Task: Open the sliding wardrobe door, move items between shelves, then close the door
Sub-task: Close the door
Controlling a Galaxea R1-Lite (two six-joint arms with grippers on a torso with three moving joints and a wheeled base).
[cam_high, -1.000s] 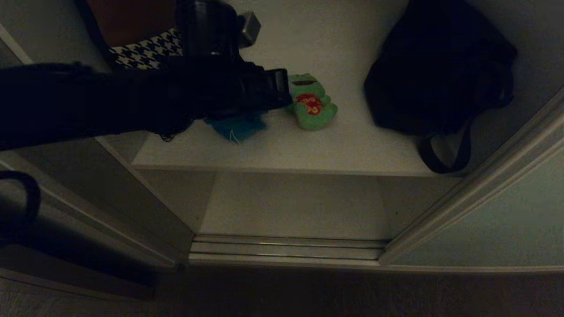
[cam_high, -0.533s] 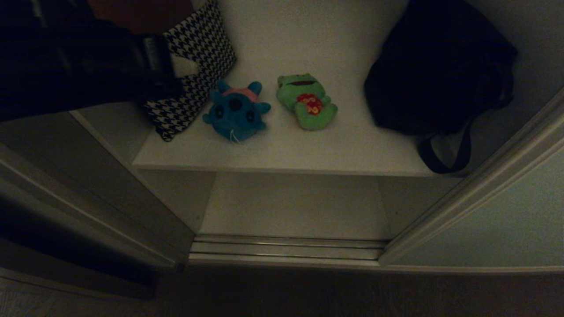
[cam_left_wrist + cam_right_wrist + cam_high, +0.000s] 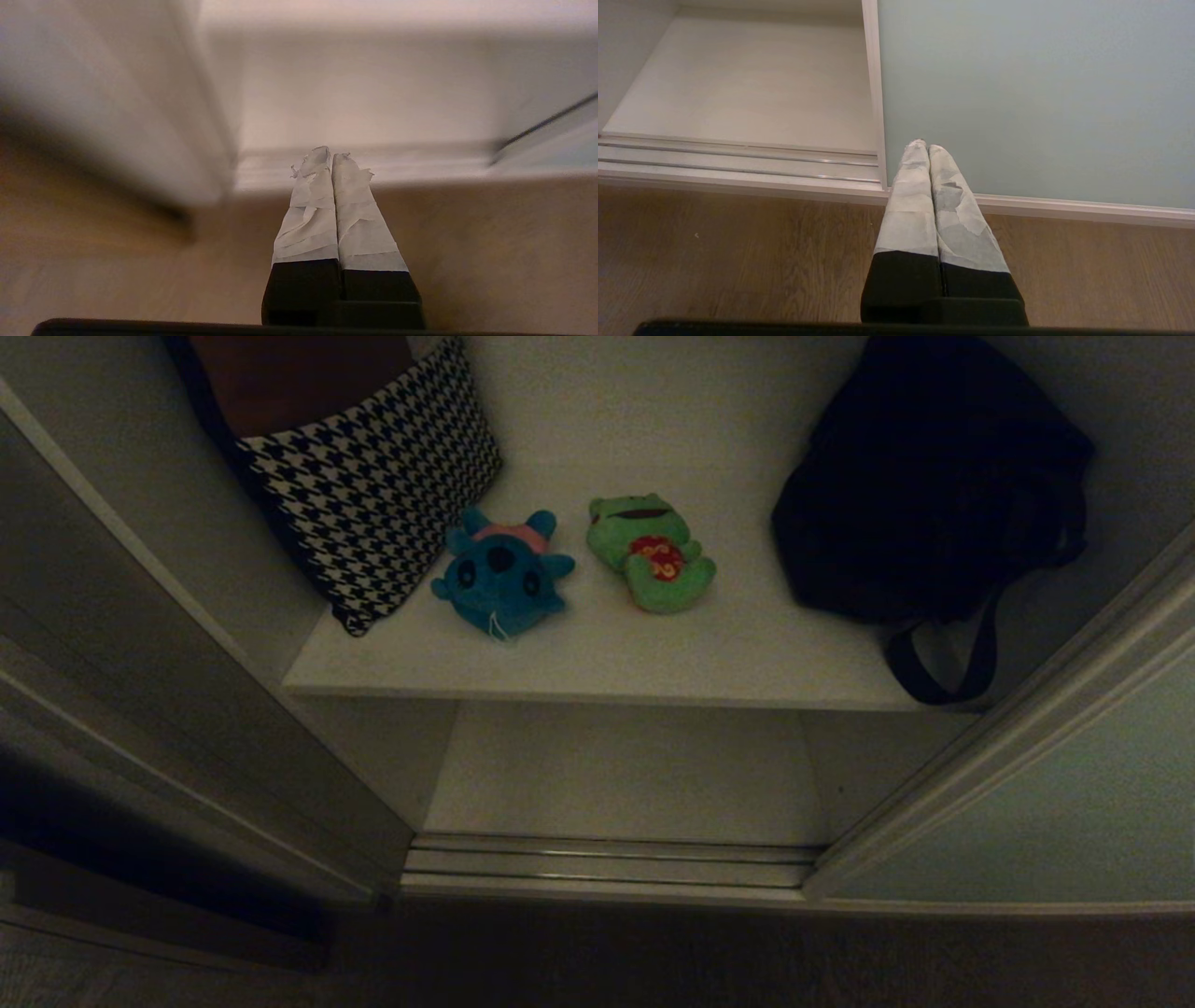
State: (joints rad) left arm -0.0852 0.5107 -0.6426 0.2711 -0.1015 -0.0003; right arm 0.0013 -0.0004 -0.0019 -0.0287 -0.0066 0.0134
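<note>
Both toys, the blue one (image 3: 501, 578) and the green one (image 3: 653, 553), lie mid-shelf (image 3: 597, 663) between cushion (image 3: 373, 485) and bag (image 3: 934, 476), the door (image 3: 1074, 803) slid open beside it, and with left gripper (image 3: 332, 156) and right gripper (image 3: 927, 147) both pinched shut and empty, closing could snag the bag's overhanging strap (image 3: 934, 672).

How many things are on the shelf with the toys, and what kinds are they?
Plush toys: 2, the blue plush toy and the green plush toy
Cushions: 1, the houndstooth cushion
Bags: 1, the black bag
Total: 4 things on the upper shelf
</note>
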